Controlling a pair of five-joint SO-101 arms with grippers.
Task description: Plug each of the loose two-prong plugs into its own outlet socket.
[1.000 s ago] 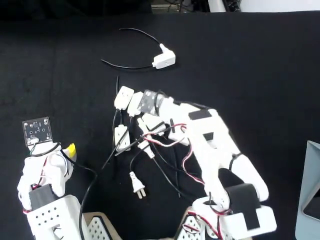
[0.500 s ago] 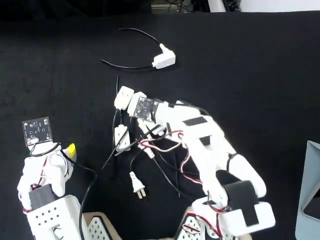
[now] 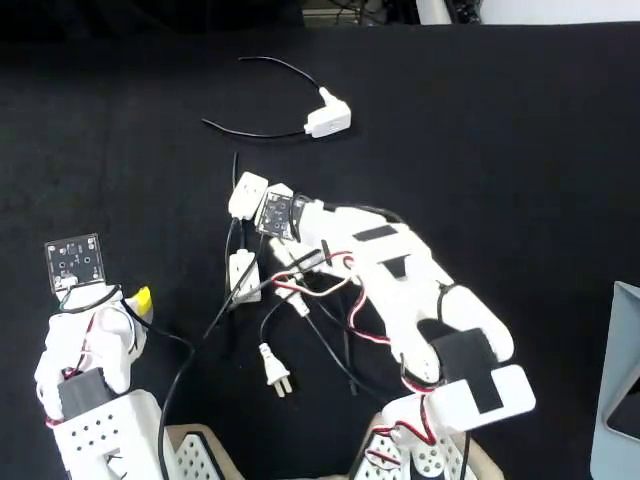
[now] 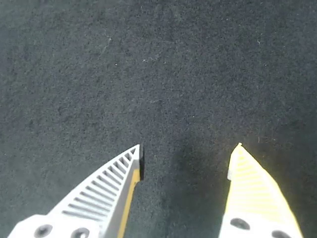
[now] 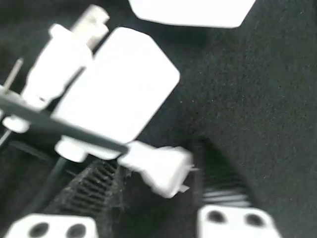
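White two-prong plugs on black cords: you have three to count. One, an angled white plug [image 3: 326, 119], is seated in a socket that lies alone on the far side of the black cloth-covered table [image 3: 520, 150], well apart from everything else. The second, a straight white plug [image 3: 272, 368], lies close to your arms' bases with its prongs pointing toward the near edge. The third, a small white plug [image 5: 157, 169], sits right at your right gripper [image 5: 158, 206] with its prongs bare. You cannot tell whether that claw is pinching it or only sits around it.

White box-shaped outlet sockets: you can count at least four in the high view. The outer socket [image 3: 247, 193] and the covered socket [image 3: 273, 192] lie side by side, the latter partly under your right arm's wrist. The nearer socket [image 3: 242, 272] lies a little closer to you among tangled black cords [image 3: 330, 345]. Only the far one of the three plugs counted is seated in a socket.

Your left gripper [image 4: 188, 146] hangs over bare cloth at the near left, well apart from the plugs and sockets. Its claw is spread wide, with a white ribbed finger [image 4: 106, 193] on one side and a yellow finger [image 4: 252, 188] on the other, and nothing between them.
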